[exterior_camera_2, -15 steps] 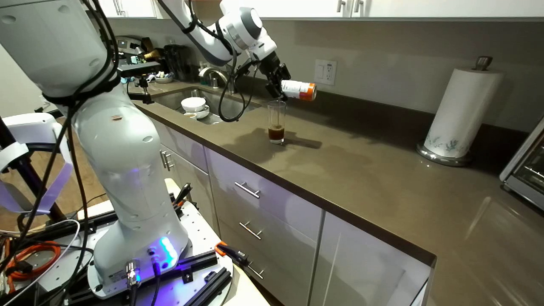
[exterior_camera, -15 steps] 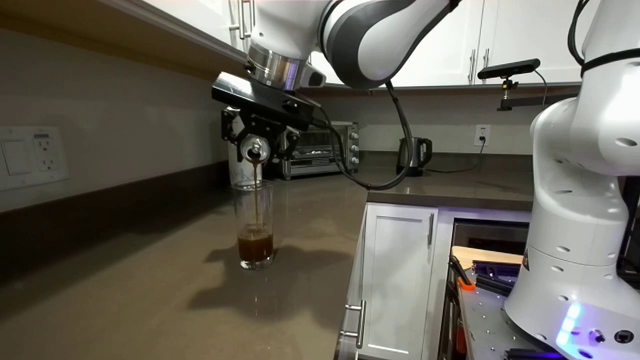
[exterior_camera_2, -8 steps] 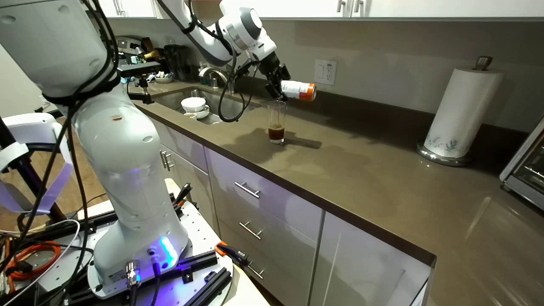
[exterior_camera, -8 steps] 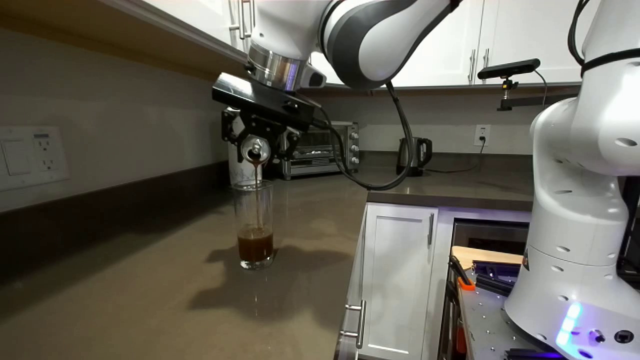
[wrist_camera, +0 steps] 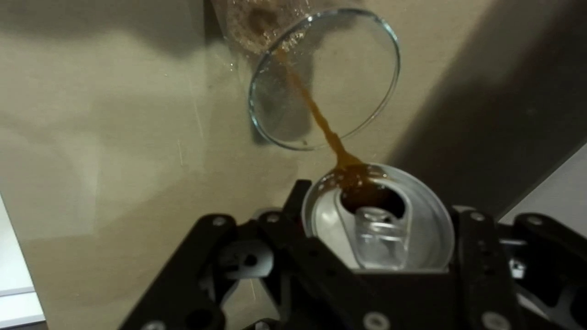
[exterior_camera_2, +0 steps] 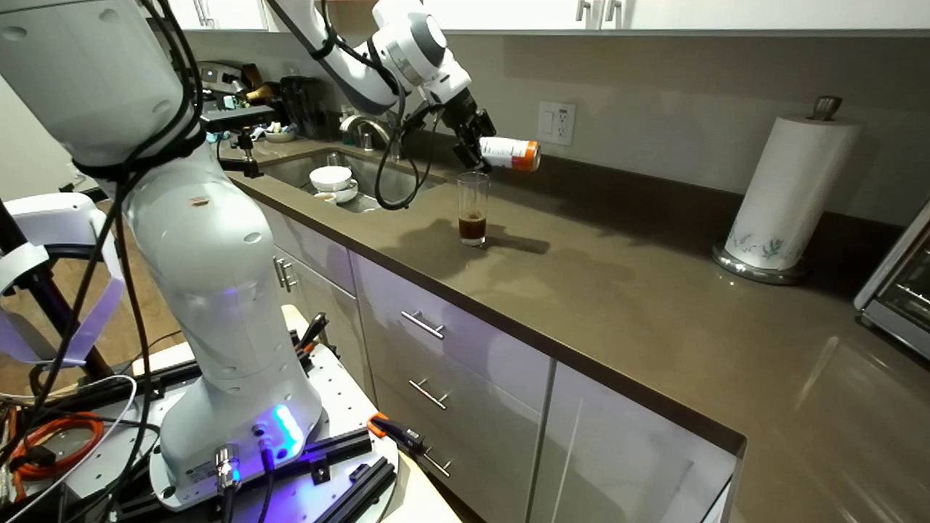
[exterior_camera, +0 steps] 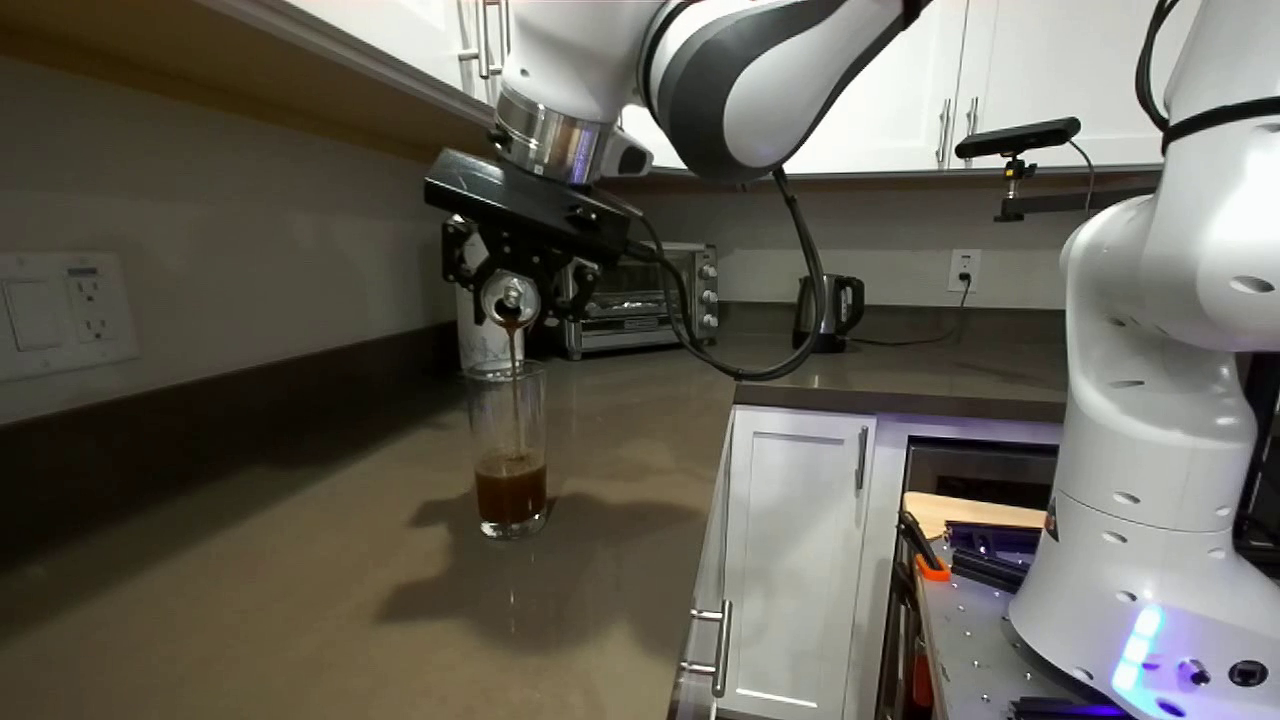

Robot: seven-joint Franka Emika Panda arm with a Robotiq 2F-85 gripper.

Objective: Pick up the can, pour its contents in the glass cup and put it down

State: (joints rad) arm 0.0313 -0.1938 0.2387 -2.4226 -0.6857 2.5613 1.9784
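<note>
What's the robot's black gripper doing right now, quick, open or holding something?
Black gripper: half open, holding the white-and-orange, cylindrical metal can tipped over.

No text is legible, the label [exterior_camera_2: 498, 151] on the can [exterior_camera_2: 511, 154] being too small to read.

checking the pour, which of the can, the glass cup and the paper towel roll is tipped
The white-and-orange can, held tipped in the gripper and pouring; the glass cup and the paper towel roll both stand upright.
</note>
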